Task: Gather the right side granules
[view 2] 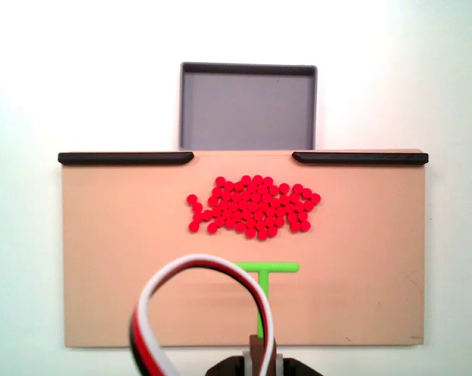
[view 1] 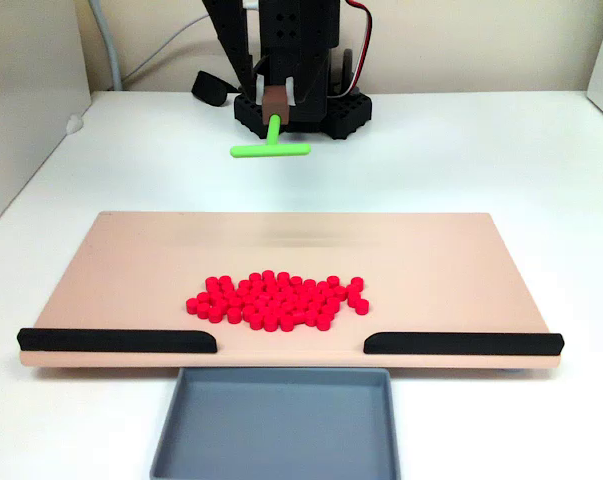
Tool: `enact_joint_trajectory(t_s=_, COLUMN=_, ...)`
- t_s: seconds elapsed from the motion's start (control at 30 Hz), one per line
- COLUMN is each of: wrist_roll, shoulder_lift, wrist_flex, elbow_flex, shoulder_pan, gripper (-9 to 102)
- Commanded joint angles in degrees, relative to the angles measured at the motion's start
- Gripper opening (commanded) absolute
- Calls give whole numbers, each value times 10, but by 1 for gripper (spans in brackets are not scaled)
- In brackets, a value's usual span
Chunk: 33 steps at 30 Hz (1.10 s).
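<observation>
The granules [view 1: 277, 300] are tiny, short red cylinders with a smooth, plastic-looking finish, all alike, packed into one flat oval patch a single layer deep; in both fixed views the patch [view 2: 254, 206] lies on a pale tan rectangular board [view 1: 131, 262] with a matte surface, near its middle and toward the edge that carries two black strips; in a fixed view one pellet [view 2: 192, 199] sits slightly off the patch at 9 o'clock; the black strips [view 1: 116, 340] are long, low bars with rounded inner ends, leaving a gap between them; just past that gap, at 6 o'clock of the board in a fixed view, stands a shallow grey rectangular tray [view 1: 171, 425] with a raised rim and a bare floor; the gripper [view 1: 274, 118] sits at 12 o'clock of the board, its dark fingers pinching the brown block on the stem of a bright green T-shaped tool [view 1: 271, 149], whose crossbar hangs level above the white table [view 1: 481, 150]; in the other fixed view the tool [view 2: 276, 267] lies at 6 o'clock of the patch, apart from it, partly behind a looped red, white and black cable [view 2: 153, 294].
</observation>
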Motion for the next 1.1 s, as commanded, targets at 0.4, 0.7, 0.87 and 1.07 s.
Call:
enact_joint_trajectory(t_s=0.4, wrist_roll=-162, shoulder_lift=12, wrist_flex=-10, elbow_flex=-11, shoulder_pan=21, gripper=0)
enact_joint_trajectory(t_s=0.7, wrist_roll=-298, shoulder_lift=-8, wrist_flex=-15, elbow_flex=-11, shoulder_pan=52, gripper=0)
enact_joint_trajectory(t_s=0.87, wrist_roll=-379, shoulder_lift=-17, wrist_flex=-15, elbow_flex=-17, shoulder_pan=83, gripper=0)
enact_joint_trajectory(t_s=1.07, wrist_roll=-497, shoulder_lift=-22, wrist_flex=-15, elbow_flex=-18, shoulder_pan=130, gripper=0)
